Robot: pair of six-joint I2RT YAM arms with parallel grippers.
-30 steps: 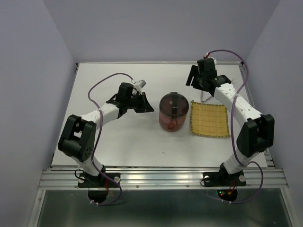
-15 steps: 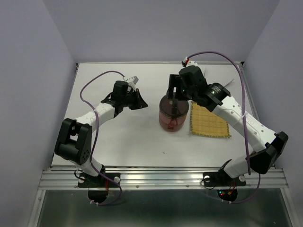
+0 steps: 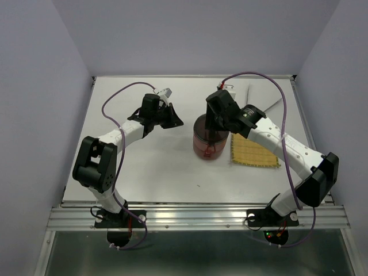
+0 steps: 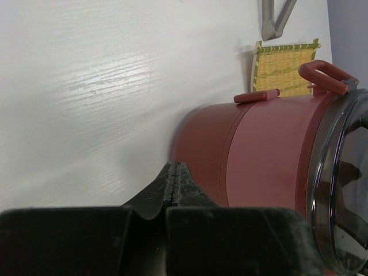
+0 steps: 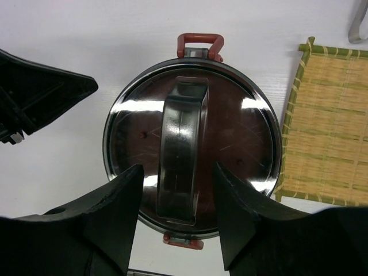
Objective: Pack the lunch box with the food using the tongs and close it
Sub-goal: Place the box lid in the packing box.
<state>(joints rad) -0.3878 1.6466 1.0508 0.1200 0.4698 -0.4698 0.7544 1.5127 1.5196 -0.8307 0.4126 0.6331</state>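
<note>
Right gripper [image 5: 177, 168] hovered, fingers apart, over the lunch box [image 5: 247, 138] lid handle [image 5: 183, 132]; left gripper [image 4: 174, 175] sat closed beside it.

Noticing a yellow woven mat [image 3: 253, 155] lying flat on the right half of the white surface [image 3: 155, 167], showing green binding along its edges. Also seeing pale lilac walls [image 3: 190, 34] enclosing three sides and a ribbed metal rail [image 3: 195, 217] running along the near edge.
</note>
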